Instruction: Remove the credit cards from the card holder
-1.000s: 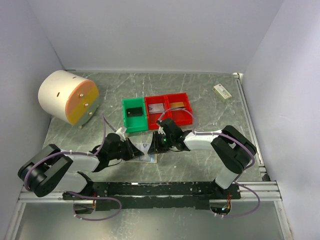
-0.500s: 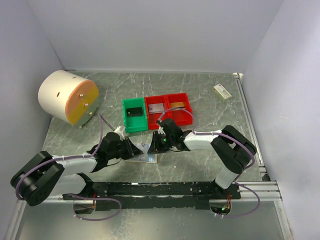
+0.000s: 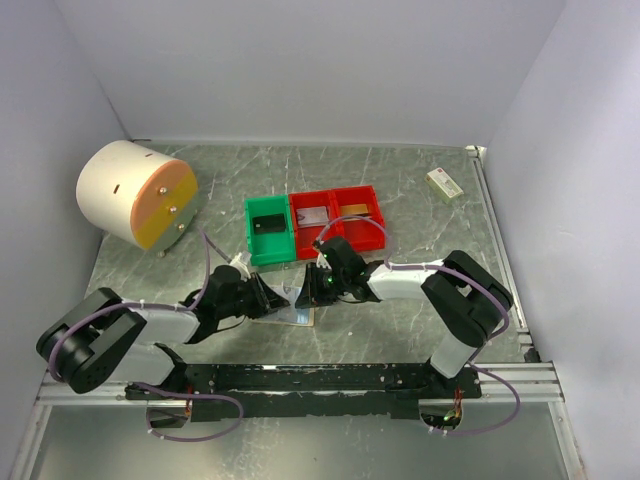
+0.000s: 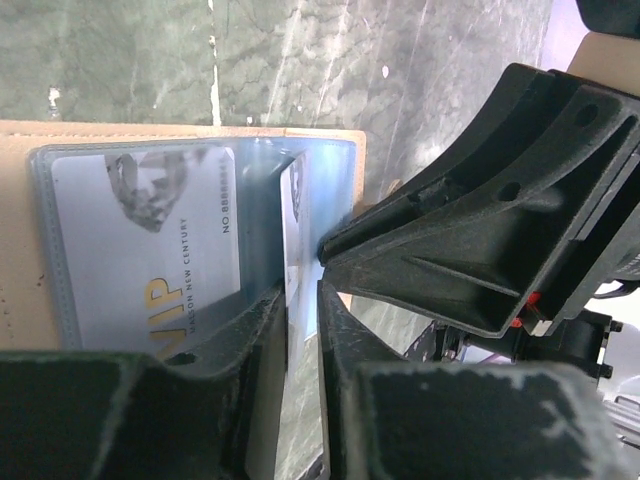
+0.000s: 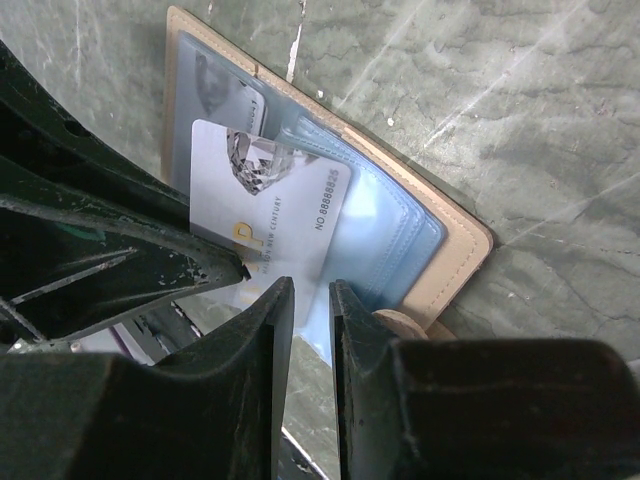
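The tan card holder [image 3: 299,317] lies open on the table between both grippers. In the right wrist view a silver credit card [image 5: 272,205] stands partly out of the holder's pale blue pockets [image 5: 400,235]. Another silver card [image 4: 150,245] sits in a pocket in the left wrist view. My left gripper [image 4: 302,325] has its jaws a narrow gap apart, with the raised card's edge [image 4: 292,215] between them. My right gripper [image 5: 311,300] is shut on a pale blue pocket leaf of the holder, next to the tan tab [image 5: 398,322].
Behind the holder stand a green bin [image 3: 250,232] with a dark card [image 3: 267,224] and two red bins [image 3: 380,212] with a silver card [image 3: 313,214] and a gold card [image 3: 351,209]. A white and orange drum [image 3: 135,193] lies at the left, a small white-green box [image 3: 444,183] far right.
My left gripper's jaws have parted a little around the card. The left arm stretched out and drew back again. The right arm and the holder have stayed put.
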Controlling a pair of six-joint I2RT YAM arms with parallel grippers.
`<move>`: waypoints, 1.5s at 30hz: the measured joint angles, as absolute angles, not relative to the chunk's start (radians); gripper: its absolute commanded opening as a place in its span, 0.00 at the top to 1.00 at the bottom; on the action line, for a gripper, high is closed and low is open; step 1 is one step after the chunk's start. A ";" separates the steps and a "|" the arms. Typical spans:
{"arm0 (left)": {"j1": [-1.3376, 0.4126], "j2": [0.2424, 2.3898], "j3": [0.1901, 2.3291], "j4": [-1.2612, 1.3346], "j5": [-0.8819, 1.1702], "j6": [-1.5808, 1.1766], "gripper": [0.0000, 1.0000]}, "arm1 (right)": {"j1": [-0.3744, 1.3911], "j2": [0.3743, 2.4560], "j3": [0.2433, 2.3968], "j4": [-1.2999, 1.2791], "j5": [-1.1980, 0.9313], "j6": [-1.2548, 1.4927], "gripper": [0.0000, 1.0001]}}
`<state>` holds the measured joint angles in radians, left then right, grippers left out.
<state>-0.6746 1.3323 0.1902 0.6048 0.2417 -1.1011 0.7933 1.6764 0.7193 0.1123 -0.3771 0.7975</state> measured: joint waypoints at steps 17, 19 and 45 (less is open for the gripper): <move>-0.675 1.127 0.237 0.304 0.162 -1.043 0.93 | 0.791 1.668 0.723 0.096 -0.370 0.783 0.77; -0.675 1.063 0.255 0.228 0.136 -1.024 0.93 | 0.789 1.659 0.730 0.073 -0.355 0.766 0.76; -0.675 0.635 0.334 -0.289 -0.105 -0.980 0.93 | 0.848 1.792 0.903 -0.002 -0.419 0.697 0.76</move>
